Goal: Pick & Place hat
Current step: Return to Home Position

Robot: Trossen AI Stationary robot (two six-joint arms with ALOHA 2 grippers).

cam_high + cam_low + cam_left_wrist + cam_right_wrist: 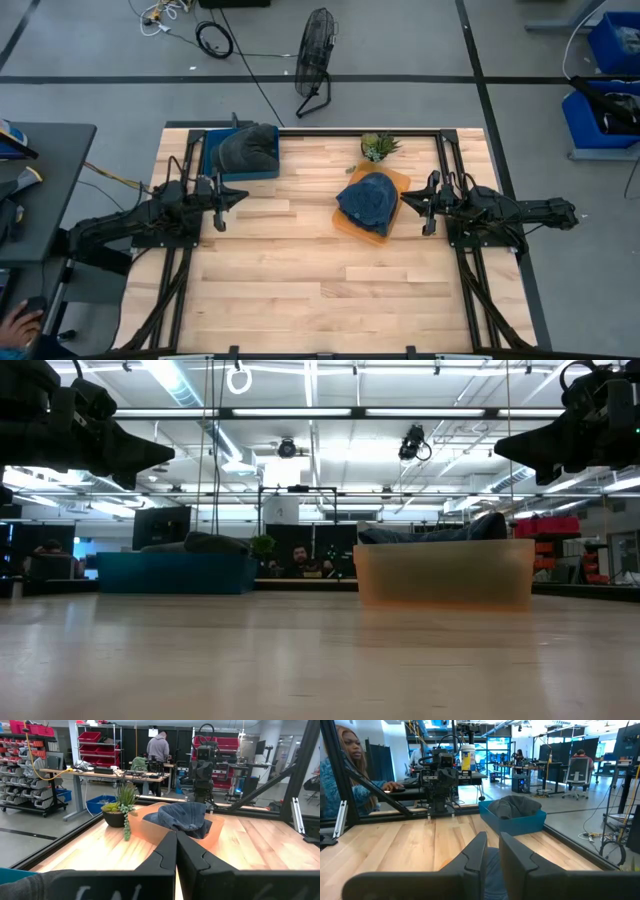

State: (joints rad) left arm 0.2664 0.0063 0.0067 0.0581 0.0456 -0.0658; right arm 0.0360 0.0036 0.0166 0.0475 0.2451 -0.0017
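Observation:
A blue denim hat [368, 200] lies crumpled in an orange tray [345, 226] right of the table's middle; the left wrist view shows the hat [187, 817] in that tray [150, 827]. A grey hat [248, 148] rests in a blue tray [244, 175] at the far left, which the right wrist view also shows [515, 806]. My left gripper [220, 203] hovers shut over bare wood left of centre. My right gripper [430, 204] hovers just right of the orange tray, its fingers [512, 852] all but closed, with only a narrow slit between them. Neither touches anything.
A small potted plant [378, 146] stands at the far edge, just behind the orange tray. Black frame rails run along both table sides. Bare wood fills the near half. A fan [315, 60] stands on the floor beyond. A person [350, 765] sits past the table's left side.

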